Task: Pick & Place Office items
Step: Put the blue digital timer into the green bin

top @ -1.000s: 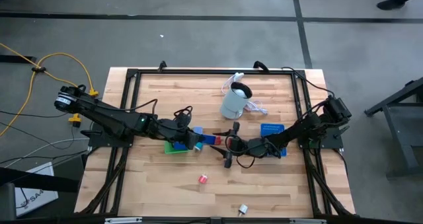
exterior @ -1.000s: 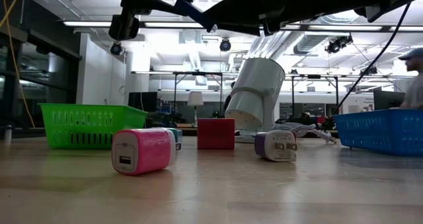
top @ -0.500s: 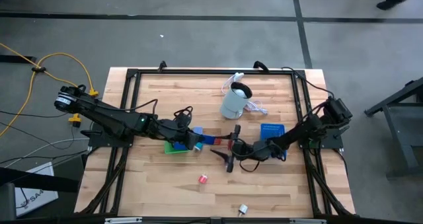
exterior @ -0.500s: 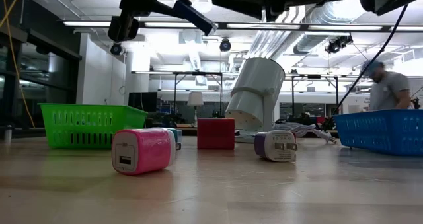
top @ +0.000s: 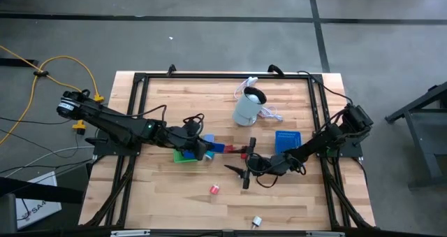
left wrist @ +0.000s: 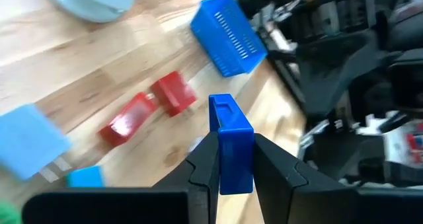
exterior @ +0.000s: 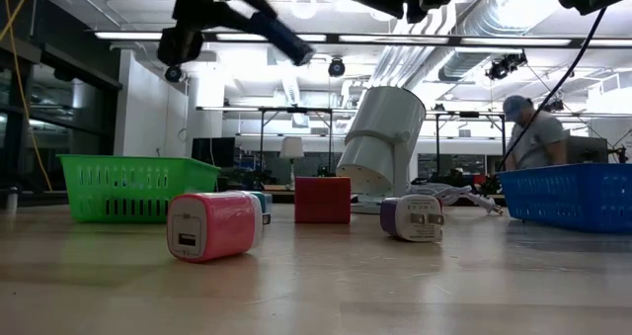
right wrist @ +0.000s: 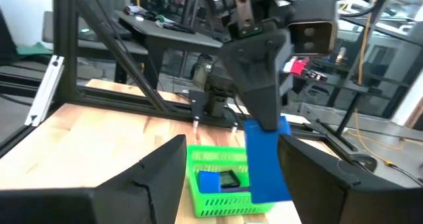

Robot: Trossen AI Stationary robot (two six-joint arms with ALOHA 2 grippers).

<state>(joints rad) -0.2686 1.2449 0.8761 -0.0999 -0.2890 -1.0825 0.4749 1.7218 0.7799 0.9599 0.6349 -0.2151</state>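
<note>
A blue block [left wrist: 230, 143] was kept clamped in the left gripper [left wrist: 228, 159] beside the green tray [right wrist: 221, 180]; the right gripper [top: 245, 169], fingers spread, was drawn back, leaving room for the drop

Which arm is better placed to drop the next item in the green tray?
Left, probably. The left gripper is already shut on a blue block, beside the green tray. The right gripper is open, empty and farther off.

Blue block [left wrist: 230, 143], red blocks [left wrist: 173, 93], green tray [exterior: 130, 187], blue tray [exterior: 568, 196]
</note>
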